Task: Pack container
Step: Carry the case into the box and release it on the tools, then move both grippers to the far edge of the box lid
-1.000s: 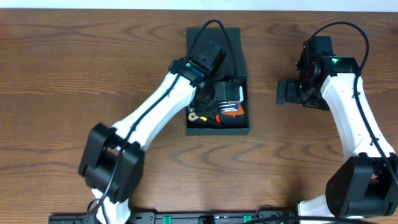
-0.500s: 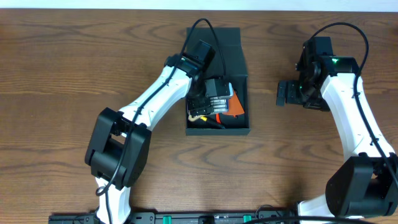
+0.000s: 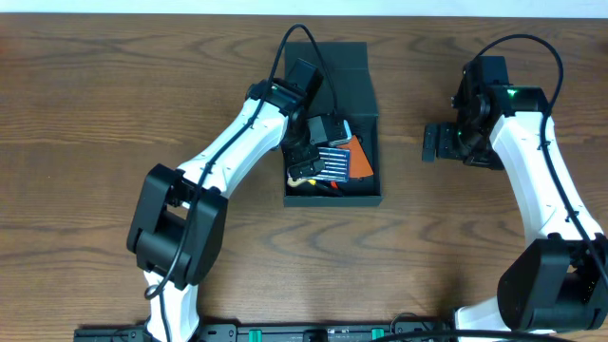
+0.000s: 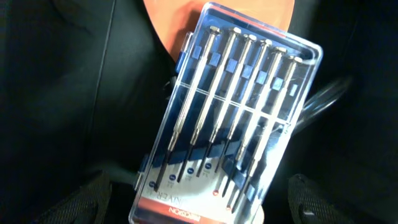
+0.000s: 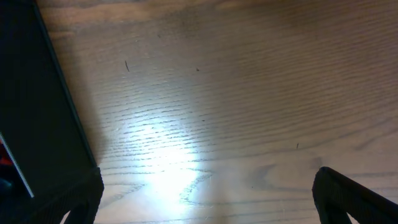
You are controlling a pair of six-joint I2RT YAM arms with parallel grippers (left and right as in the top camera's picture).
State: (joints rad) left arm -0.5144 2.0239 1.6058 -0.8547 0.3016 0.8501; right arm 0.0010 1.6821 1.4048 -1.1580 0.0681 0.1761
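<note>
L pincer (image 4: 202, 200) is spread wide inside the box (image 3: 332, 199), pointing down at a clear screwdriver case (image 4: 230, 118). Its fingertips (image 4: 93, 199) show at the bottom corners of the wrist view, one each side of the case, w/ dark gaps btwn them and the plastic, so nothing is pinched. Case lies tilted, top end overlapping an orange piece (image 4: 165, 22) on the box floor. From overhead the box sits mid-table, toward the far edge, w/ its lid (image 3: 347, 81) open on the far side. Case and orange piece are in the open part, plus small yellow & black bits (image 3: 302, 178) in the near-L corner, too small to ID. R pincer (image 5: 208, 198) is also spread, holding nothing, over the bare wood table (image 5: 236, 106) just R of the box, whose dark wall shows at the L edge of its wrist view.
</note>
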